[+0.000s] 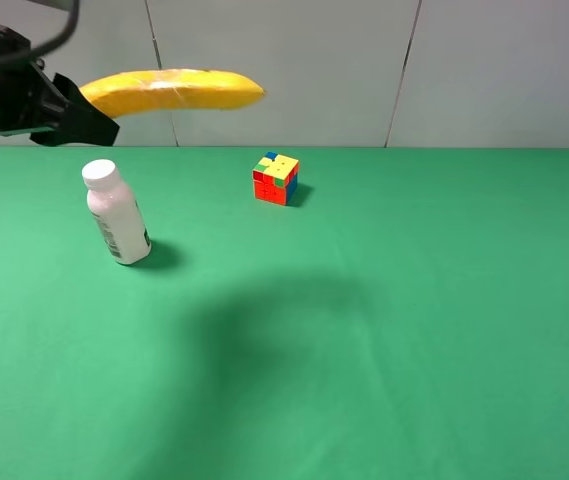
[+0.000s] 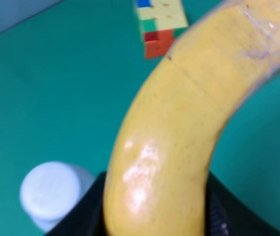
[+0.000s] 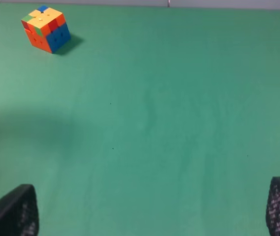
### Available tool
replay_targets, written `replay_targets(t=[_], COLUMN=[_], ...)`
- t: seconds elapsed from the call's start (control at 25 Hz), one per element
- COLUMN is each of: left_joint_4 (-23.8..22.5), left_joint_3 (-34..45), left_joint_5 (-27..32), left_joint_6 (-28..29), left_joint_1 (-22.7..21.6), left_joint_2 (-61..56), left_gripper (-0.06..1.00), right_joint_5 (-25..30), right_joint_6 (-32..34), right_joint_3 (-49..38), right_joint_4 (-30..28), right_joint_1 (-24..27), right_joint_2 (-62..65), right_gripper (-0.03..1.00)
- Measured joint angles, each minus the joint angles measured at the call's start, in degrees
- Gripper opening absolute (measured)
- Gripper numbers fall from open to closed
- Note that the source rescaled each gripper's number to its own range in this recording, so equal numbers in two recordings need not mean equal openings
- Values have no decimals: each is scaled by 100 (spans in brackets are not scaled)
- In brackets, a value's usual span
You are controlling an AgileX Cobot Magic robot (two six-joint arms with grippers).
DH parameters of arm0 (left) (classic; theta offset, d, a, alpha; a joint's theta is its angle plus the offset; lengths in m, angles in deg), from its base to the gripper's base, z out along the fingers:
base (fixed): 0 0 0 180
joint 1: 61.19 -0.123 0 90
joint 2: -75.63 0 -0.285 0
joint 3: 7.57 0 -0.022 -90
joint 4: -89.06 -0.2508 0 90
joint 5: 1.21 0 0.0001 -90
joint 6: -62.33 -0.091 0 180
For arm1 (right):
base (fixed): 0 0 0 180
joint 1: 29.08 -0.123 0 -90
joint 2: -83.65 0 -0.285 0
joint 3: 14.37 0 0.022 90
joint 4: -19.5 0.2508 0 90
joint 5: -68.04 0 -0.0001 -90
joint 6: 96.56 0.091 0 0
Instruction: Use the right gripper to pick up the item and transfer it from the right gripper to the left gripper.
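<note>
The yellow banana [image 1: 179, 90] hangs high in the air at the back left, roughly level, gripped by its left end. My left gripper [image 1: 92, 112] is shut on that end. The left wrist view shows the banana [image 2: 179, 123] close up between the black jaws at the frame's lower edge. My right gripper [image 3: 152, 216] is open and empty above bare green cloth, with only its two fingertips [image 3: 12, 211] showing wide apart. It is out of the exterior high view.
A white plastic bottle [image 1: 117, 212] stands on the green table [image 1: 414, 320] below the left gripper and also shows in the left wrist view [image 2: 51, 194]. A multicoloured puzzle cube [image 1: 276, 178] sits at back centre, seen too in the right wrist view [image 3: 46, 28]. A pale wall backs the table.
</note>
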Motion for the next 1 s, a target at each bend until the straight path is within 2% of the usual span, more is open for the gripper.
replay_targets(t=[0.4, 0.56, 0.72, 0.84, 1.0], left_joint_4=[-39, -541, -1161, -1400, -1445], left_joint_3=[0, 0, 150, 491, 1135], left_joint_5=[93, 440, 516, 482, 79], left_joint_6=[1208, 1741, 2391, 2688, 2882], left_joint_1=[-1134, -1603, -1933, -2126, -2343], left_joint_2=[-447, -635, -742, -753, -755], left_gripper=[0, 0, 0, 0, 0], right_joint_5=[0, 0, 0, 0, 0], right_joint_6=[0, 0, 0, 0, 0], right_joint_3=[0, 0, 0, 0, 0], right_joint_4=[5, 5, 5, 5, 5], right_joint_1=[0, 0, 0, 0, 0], right_joint_2=[0, 0, 0, 0, 0], right_gripper=[99, 99, 99, 99, 99])
